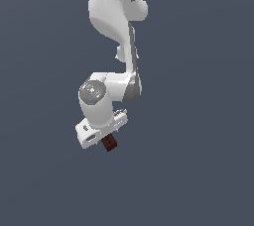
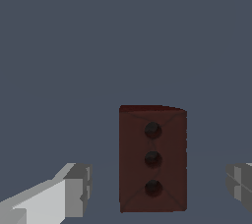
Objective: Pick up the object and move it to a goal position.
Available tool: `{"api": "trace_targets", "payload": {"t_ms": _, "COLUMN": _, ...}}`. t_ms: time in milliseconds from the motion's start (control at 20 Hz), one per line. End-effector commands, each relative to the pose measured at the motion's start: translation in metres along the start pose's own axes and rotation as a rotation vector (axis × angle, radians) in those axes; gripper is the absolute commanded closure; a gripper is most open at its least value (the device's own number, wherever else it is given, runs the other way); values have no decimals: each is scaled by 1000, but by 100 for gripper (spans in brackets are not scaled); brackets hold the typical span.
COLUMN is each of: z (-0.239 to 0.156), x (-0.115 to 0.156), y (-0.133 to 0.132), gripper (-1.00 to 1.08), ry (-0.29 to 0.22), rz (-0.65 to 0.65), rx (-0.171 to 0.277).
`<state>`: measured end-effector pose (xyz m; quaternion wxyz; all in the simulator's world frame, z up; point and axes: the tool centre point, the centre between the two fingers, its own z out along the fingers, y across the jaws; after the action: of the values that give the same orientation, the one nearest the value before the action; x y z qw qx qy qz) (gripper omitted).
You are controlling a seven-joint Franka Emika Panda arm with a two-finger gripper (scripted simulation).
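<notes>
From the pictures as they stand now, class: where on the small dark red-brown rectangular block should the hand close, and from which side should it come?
Grip the small dark red-brown rectangular block across its two long side faces, coming straight at the face with three dark holes. The block is narrower than the open hand, whose fingers already stand apart on either side of it, so closing should probably pinch flat, parallel walls.

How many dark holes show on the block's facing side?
3, in a straight row down the middle of the block, between the claw fingers, which stand clear of it. Other faces are hidden and may have more.
</notes>
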<state>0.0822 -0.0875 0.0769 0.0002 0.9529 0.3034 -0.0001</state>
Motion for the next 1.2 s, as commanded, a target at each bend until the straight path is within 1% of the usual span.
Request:
{"api": "trace_targets", "payload": {"t_ms": 0, "z": 3, "x": 0, "y": 0, "gripper": -92, "ry": 0, "rz": 0, "rx": 0}}
{"api": "trace_targets", "payload": {"t_ms": 450, "z": 45, "x": -1, "y": -1, "gripper": -92, "ry": 0, "rz": -4, "rx": 0}}
{"api": "trace_targets", "payload": {"t_ms": 750, "z": 50, "x": 0, "y": 0, "gripper": -92, "ry": 0, "rz": -4, "rx": 0}}
{"api": "trace_targets", "payload": {"t_ms": 800, "z": 50, "x": 0, "y": 0, "gripper": 108, "ry": 0, "rz": -4, "rx": 0}}
{"api": "trace_targets", "payload": {"t_ms": 1150, "z": 50, "x": 0, "y": 0, "gripper": 108, "ry": 0, "rz": -4, "rx": 0}}
